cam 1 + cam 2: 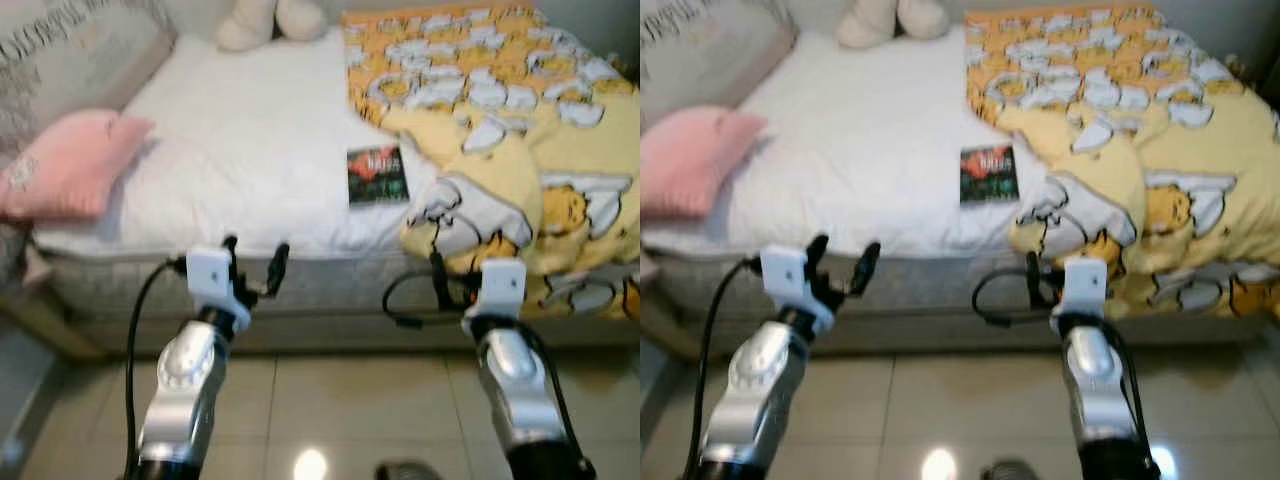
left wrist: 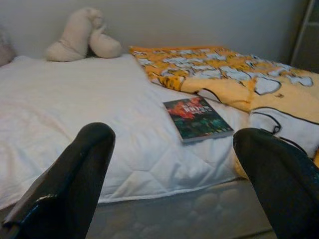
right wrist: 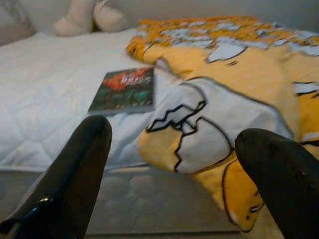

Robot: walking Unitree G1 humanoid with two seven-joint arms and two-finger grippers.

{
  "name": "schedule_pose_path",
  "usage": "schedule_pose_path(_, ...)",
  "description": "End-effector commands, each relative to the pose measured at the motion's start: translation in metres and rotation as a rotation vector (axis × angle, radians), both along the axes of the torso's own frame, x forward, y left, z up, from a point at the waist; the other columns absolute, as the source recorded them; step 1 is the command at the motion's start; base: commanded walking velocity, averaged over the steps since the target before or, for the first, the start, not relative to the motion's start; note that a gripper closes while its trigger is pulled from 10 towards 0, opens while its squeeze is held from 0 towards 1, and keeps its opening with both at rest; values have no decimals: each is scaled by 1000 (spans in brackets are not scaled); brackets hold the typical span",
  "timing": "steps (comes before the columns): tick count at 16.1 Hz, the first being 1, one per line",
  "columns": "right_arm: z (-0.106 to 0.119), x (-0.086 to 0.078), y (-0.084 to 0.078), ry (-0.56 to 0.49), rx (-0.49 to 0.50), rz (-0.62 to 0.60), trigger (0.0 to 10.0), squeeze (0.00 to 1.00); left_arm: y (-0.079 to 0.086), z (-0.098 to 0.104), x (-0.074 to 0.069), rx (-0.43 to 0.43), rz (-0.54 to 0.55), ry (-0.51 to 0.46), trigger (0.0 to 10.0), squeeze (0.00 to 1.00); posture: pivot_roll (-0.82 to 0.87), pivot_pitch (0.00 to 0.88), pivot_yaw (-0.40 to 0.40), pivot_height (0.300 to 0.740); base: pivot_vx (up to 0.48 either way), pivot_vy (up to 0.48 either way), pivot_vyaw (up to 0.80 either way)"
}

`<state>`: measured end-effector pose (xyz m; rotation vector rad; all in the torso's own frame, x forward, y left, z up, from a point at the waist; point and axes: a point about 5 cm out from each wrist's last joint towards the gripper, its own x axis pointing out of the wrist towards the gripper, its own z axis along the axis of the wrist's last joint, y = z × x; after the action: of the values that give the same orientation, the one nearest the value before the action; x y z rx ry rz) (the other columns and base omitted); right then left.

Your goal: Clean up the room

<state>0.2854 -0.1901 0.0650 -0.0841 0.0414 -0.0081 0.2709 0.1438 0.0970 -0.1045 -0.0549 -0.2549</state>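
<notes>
2 end effectors hover before the bed, both spread wide and holding nothing. Left end effector and right end effector sit just short of the mattress edge. A book lies on the bed, beside the yellow blanket. Best approach: reach forward, straddle the book's near edge, close gently.

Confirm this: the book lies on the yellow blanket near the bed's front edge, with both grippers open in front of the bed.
Not quite. The book lies on the white mattress, beside the yellow blanket, as the left eye view shows. The rest holds: the left gripper and right gripper are open.
</notes>
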Motion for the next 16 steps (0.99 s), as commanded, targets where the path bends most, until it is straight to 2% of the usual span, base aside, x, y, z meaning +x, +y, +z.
schedule_pose_path(1, -1, 1, 2, 8, -16, 15, 10000, 8, 1, -1, 1, -4, 18, 12, 10000, 0, -176, 0, 121, 740, 454, 0, 0)
schedule_pose_path(6, 0, 1, 5, 7, -35, 42, 10000, 12, -1, -9, 0, -75, 78, 70, 10000, 0, -180, 0, 123, 740, 445, 0, 0)
schedule_pose_path(9, 0, 2, 5, 6, -39, 45, 10000, 12, -8, -10, 0, -60, 51, 73, 10000, 0, -183, 0, 124, 740, 439, 0, 0)
schedule_pose_path(16, 2, 4, 5, -1, -48, 54, 10000, 16, -11, -10, 3, -44, 15, 68, 10000, 0, -186, 0, 129, 740, 445, 0, 0)
